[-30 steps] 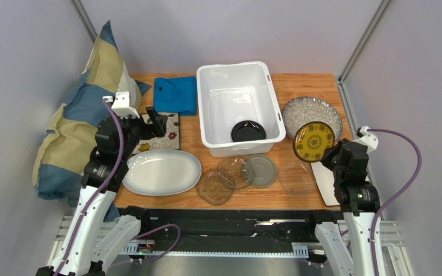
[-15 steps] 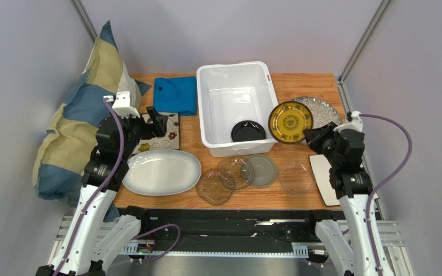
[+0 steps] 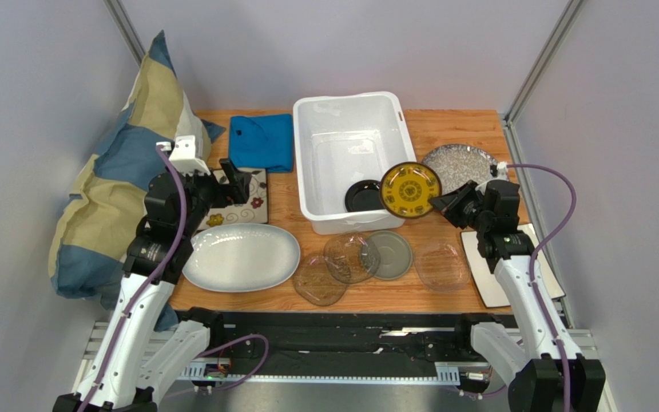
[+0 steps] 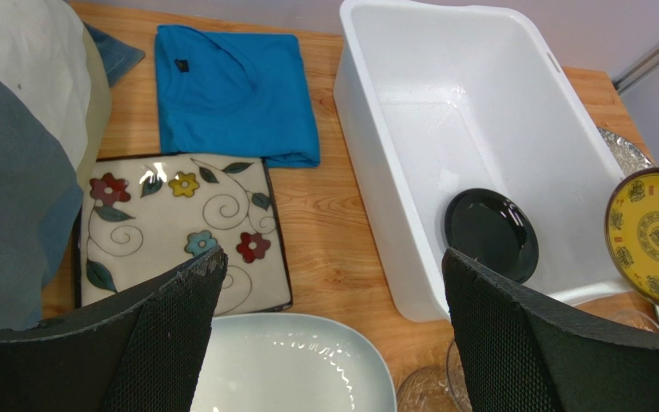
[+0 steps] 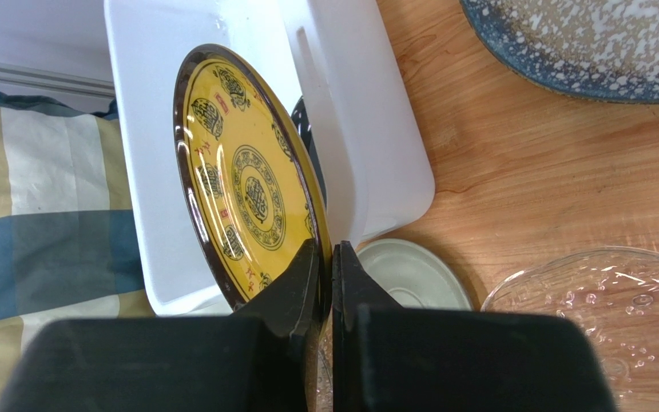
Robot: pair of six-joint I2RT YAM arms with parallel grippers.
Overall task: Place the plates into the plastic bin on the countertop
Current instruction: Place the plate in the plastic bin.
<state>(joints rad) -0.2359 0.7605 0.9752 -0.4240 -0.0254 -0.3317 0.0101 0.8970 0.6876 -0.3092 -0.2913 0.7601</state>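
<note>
My left gripper (image 4: 333, 262) hung wide open and empty over the floral square plate (image 4: 178, 227) by the countertop's (image 3: 449, 124) left edge; my right gripper (image 5: 331, 253) pinched the yellow plate's (image 3: 410, 190) rim, holding it tilted, face up, above the plastic bin's (image 3: 354, 101) near right corner; a black plate (image 3: 369, 196) lay inside.

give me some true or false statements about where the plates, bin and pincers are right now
1. The right pincer is shut on the round yellow patterned plate. True.
2. The deep white plastic bin is empty. False: a small black round plate lies inside.
3. The left pincer grips a plate. False: it is open and empty, near the floral square plate.
4. The folded blue cloth lies outside the bin. True.
5. The large white oval platter is in the bin. False: it rests on the wooden countertop.
</note>
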